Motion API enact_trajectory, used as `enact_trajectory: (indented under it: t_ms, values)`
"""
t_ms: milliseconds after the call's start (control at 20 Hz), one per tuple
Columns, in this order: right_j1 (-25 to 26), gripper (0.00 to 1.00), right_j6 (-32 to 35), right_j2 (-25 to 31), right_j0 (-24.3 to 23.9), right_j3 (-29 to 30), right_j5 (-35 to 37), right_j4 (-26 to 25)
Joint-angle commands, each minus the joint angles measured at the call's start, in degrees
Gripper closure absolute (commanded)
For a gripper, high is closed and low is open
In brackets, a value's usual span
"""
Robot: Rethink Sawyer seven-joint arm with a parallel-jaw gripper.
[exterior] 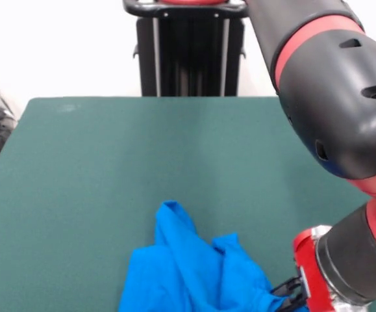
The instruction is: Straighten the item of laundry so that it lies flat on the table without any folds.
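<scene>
Beside the crumpled T-shirt (191, 273), at its right edge, the gripper (290, 294) sits low at the cloth; whether it has hold of any, and its jaw state, cannot be told.

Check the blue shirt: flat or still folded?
Neither. The blue shirt is bunched with raised ridges and creases on the green table; its lower part is cut off.

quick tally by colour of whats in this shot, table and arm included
blue: 1, the crumpled shirt
green: 1, the table
red and black: 1, the robot arm
black: 1, the stand behind the table
total: at least 4
</scene>
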Motion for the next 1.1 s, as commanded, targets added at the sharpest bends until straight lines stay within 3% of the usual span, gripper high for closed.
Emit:
enact_trajectory:
  t_ms: [50,300,500,700,1100]
  values:
    - [-0.8,1.0,7.1,-4.1,-0.5,5.2,3.5,11.4]
    - [-5.2,1.0,9.8,-11.2,-1.1,8.8,8.1,28.3]
    - [-7.0,1.0,10.2,-13.1,-0.9,9.1,10.9,32.6]
    - [-8.2,1.0,9.2,-12.8,-0.2,7.2,13.3,31.8]
    - [-11.1,1.0,5.3,-7.0,-0.8,4.7,19.9,27.2]
